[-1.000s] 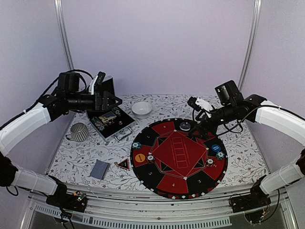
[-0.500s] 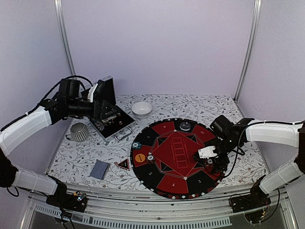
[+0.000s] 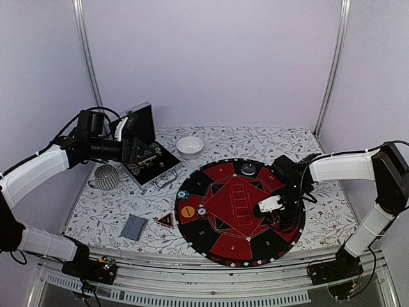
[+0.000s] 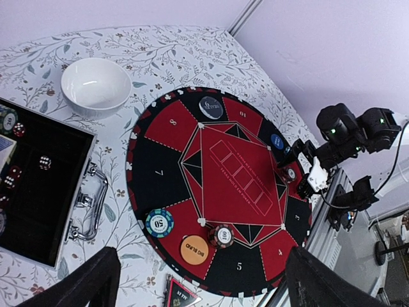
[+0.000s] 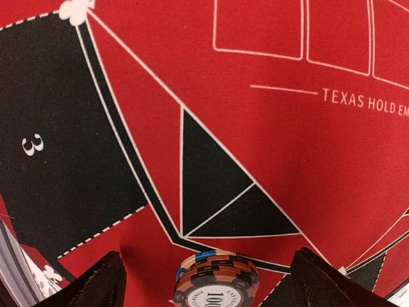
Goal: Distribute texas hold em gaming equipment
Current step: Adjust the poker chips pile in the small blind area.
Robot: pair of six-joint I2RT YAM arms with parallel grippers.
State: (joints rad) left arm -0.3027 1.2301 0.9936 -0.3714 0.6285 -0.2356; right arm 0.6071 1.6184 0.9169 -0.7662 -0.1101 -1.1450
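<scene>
Currently, my right claw (image 5: 208, 253) sits low over the right side of the big round red-and-black felt mat (image 3: 233, 206), jaws spread wide. Between them, on a red field beside a white line, lies a small round brown-and-orange striped poker chip (image 5: 216, 281) marked 100. Neither finger touches it, so this claw has hold of nothing.

My left claw (image 3: 138, 153) hangs above the open black-lined silver case (image 3: 153, 167) at the rear left of the flower-patterned surface (image 3: 102, 211). Its jaws are likewise wide apart, with nothing between them. Small red dice (image 4: 45, 162) lie on the case's black lining.

Noted on the mat's left part:
- a teal-and-white striped chip (image 4: 159, 222) near the rim
- a flat orange button disc (image 4: 194, 249) just beside it
- a dark red-edged chip (image 4: 221, 236) close to the orange disc, at a corner of the inner white outline

A black round disc (image 4: 211, 107) rests at the mat's far edge. A blue button disc (image 4: 277, 141) lies on the right rim, near my right arm.

Off the mat, a stack of grey-blue-backed playing cards (image 3: 134, 226) lies at the front left of the surface. A small red-and-black triangular piece (image 3: 166, 220) sits between that stack and the mat. A white bowl (image 3: 190, 145) stands behind the mat, and a grey ribbed cup (image 3: 107, 176) stands left of the case.
</scene>
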